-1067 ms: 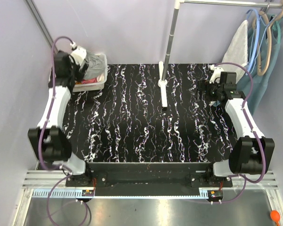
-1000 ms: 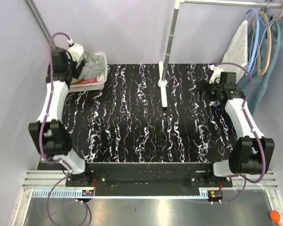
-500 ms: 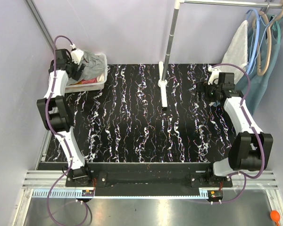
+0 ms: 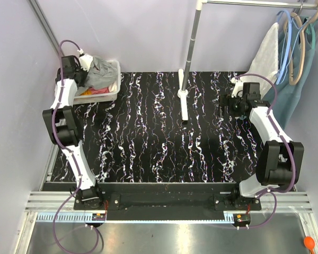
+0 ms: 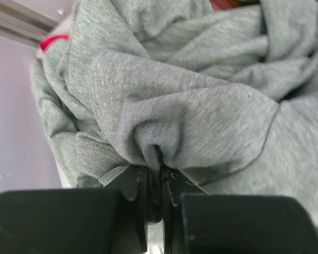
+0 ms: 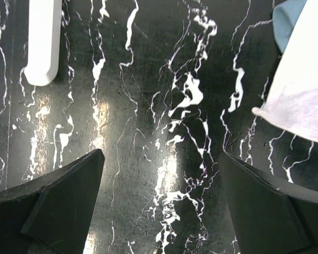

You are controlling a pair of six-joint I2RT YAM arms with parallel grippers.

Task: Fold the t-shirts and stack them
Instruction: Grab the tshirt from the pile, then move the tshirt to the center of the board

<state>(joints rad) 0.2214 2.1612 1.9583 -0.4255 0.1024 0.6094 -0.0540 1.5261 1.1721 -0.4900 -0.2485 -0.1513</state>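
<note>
Top view: a white bin (image 4: 103, 98) at the far left corner of the tabletop (image 4: 148, 143) holds the grey t-shirt (image 4: 99, 73).

Left wrist: the left gripper (image 5: 158, 161) pinches a grey fold — fingers nearly together.

Right wrist: the right gripper (image 6: 161, 169) gapes wide above the tabletop, holding nothing — an off-white cloth (image 6: 302, 100) hangs beside it.

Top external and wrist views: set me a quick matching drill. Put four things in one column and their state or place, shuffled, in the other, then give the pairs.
Things
1. left gripper
2. right gripper
3. grey t-shirt
4. off-white cloth

States or places
A. hanging at the far right
B. open above the marbled table
C. heaped in the white bin at the far left corner
D. shut on a fold of grey fabric

Pairs: 1-D, 2-B, 3-C, 4-A
</note>
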